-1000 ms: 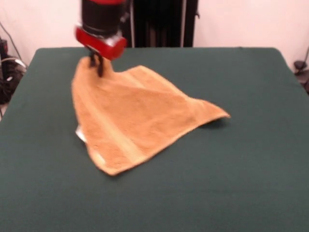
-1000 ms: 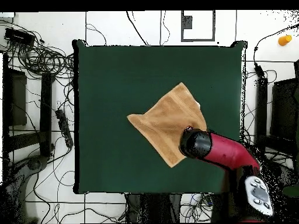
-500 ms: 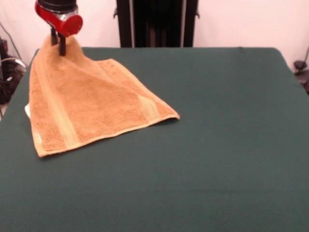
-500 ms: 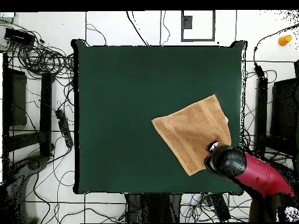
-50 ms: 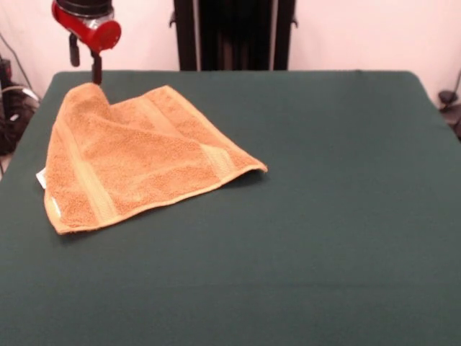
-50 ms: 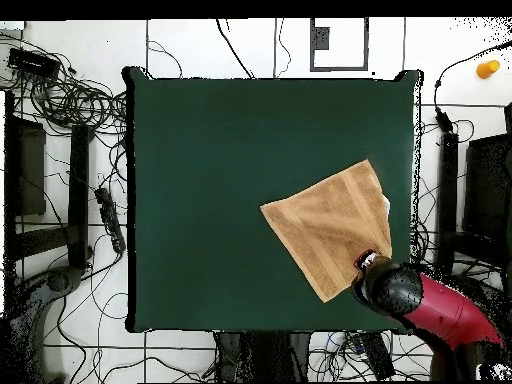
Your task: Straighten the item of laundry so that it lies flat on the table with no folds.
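Gripper above towel corner, fingers spread; towel on table.

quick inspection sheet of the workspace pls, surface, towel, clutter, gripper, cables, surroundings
surface: dark green table, towel on it.
job's things: golden-orange towel spread near one table edge, its corner under the gripper humped up, another corner slightly raised; white tag at the edge.
clutter: nothing seen on the table.
grippers: gripper above the towel's humped corner, fingers apart, holding nothing.
cables: tangled cables on the floor beside the table.
surroundings: pale wall and dark stand behind the table; small orange object on the floor.
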Robot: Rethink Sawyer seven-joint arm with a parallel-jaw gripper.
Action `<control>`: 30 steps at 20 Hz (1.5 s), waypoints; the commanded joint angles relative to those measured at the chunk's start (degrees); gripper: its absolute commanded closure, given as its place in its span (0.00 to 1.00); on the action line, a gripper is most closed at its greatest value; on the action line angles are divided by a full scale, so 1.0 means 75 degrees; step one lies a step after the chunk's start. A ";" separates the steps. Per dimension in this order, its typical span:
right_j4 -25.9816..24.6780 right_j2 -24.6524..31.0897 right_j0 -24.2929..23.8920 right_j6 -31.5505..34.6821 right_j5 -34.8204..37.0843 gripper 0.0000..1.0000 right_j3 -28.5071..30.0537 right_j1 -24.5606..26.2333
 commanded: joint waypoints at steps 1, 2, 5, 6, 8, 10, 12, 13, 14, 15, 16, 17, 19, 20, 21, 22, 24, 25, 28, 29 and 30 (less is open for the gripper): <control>0.0007 0.1037 0.0467 0.0635 -0.0435 0.00 0.0294 0.0221; 0.0099 0.1108 0.0482 0.0590 -0.0230 0.00 0.0260 0.0183; 0.0396 0.1316 0.0659 0.0613 0.0245 0.00 0.0080 0.0096; 0.0506 0.1409 0.0722 0.0638 0.0398 0.00 -0.0009 0.0109; 0.0690 0.1432 0.0972 0.0783 0.0646 0.00 -0.0224 0.0142; 0.0852 0.1363 0.1221 0.0911 0.0972 0.00 -0.0470 0.0236; 0.1052 0.1378 0.1328 0.0952 0.1403 0.00 -0.0650 0.0355; 0.1074 0.1334 0.1408 0.0968 0.1389 0.00 -0.0709 0.0416; 0.1159 0.1304 0.1463 0.1017 0.1488 0.00 -0.0738 0.0485; 0.1176 0.1219 0.1564 0.1073 0.1376 0.00 -0.0762 0.0552; 0.1238 0.1172 0.1621 0.1131 0.1342 0.00 -0.0758 0.0625; 0.1258 0.1132 0.1672 0.1154 0.1254 0.00 -0.0775 0.0719; 0.1316 0.1194 0.1644 0.1085 0.1096 0.00 -0.0795 0.0951; 0.1343 0.1293 0.1560 0.0983 0.0994 0.00 -0.0800 0.1087; 0.1355 0.1341 0.1523 0.0910 0.0948 0.00 -0.0847 0.1229; 0.1344 0.1345 0.1517 0.0856 0.0891 0.00 -0.0905 0.1372; 0.1289 0.1351 0.1506 0.0791 0.0657 0.00 -0.0999 0.1676; 0.1219 0.1294 0.1540 0.0782 0.0530 0.00 -0.1083 0.1844; 0.1089 0.1295 0.1484 0.0775 0.0044 0.00 -0.1192 0.2223; 0.1081 0.1337 0.1433 0.0741 0.0003 0.00 -0.1207 0.2301; 0.1063 0.1374 0.1384 0.0707 -0.0054 0.00 -0.1237 0.2374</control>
